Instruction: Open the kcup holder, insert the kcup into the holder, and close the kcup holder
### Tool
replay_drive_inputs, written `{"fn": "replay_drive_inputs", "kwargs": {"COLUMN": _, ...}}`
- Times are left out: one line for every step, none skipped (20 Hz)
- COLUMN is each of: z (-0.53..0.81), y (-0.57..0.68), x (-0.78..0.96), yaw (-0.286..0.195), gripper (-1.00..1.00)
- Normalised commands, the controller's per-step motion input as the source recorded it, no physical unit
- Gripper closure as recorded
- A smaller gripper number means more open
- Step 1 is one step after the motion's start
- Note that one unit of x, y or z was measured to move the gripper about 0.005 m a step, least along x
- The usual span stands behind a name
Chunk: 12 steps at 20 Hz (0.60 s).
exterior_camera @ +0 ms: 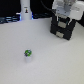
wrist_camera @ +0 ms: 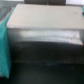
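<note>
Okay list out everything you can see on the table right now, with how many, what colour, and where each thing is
kcup: one, white with a green and dark top, standing alone on the white table, toward the exterior view's lower left.
kcup holder: one, black boxy unit, at the exterior view's upper right, under the robot; the wrist view shows a blurred pale flat surface with dark below, probably part of it.
white post: one, tall, white with a dark mark, at the back toward the exterior view's left.
table: one, white surface.
hand: one, white, at the holder's top; whether its fingers are open or shut cannot be told from these pictures.
</note>
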Motion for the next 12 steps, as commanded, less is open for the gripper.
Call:
{"fn": "replay_drive_inputs", "kwargs": {"z": 0.22, "y": -0.28, "x": 0.92, "yaw": -0.087, "gripper": 1.00}}
{"fn": "replay_drive_inputs", "kwargs": {"z": 0.22, "y": -0.29, "x": 0.92, "yaw": -0.088, "gripper": 1.00}}
{"fn": "replay_drive_inputs", "kwargs": {"z": 0.17, "y": -0.30, "x": 0.92, "yaw": -0.086, "gripper": 1.00}}
{"fn": "replay_drive_inputs", "kwargs": {"z": 0.15, "y": -0.30, "x": 0.93, "yaw": -0.081, "gripper": 1.00}}
{"fn": "replay_drive_inputs", "kwargs": {"z": 0.12, "y": -0.30, "x": 0.94, "yaw": -0.075, "gripper": 1.00}}
{"fn": "replay_drive_inputs", "kwargs": {"z": 0.05, "y": -0.29, "x": 0.95, "yaw": -0.074, "gripper": 1.00}}
{"fn": "replay_drive_inputs", "kwargs": {"z": 0.05, "y": -0.29, "x": 0.95, "yaw": -0.076, "gripper": 1.00}}
{"fn": "replay_drive_inputs", "kwargs": {"z": 0.03, "y": -0.30, "x": 0.95, "yaw": -0.078, "gripper": 1.00}}
{"fn": "replay_drive_inputs", "kwargs": {"z": 0.03, "y": -0.30, "x": 0.95, "yaw": -0.079, "gripper": 1.00}}
{"fn": "replay_drive_inputs", "kwargs": {"z": 0.04, "y": -0.30, "x": 0.94, "yaw": -0.079, "gripper": 1.00}}
{"fn": "replay_drive_inputs", "kwargs": {"z": 0.04, "y": -0.30, "x": 0.94, "yaw": -0.079, "gripper": 1.00}}
{"fn": "replay_drive_inputs", "kwargs": {"z": 0.05, "y": -0.31, "x": 0.94, "yaw": -0.079, "gripper": 1.00}}
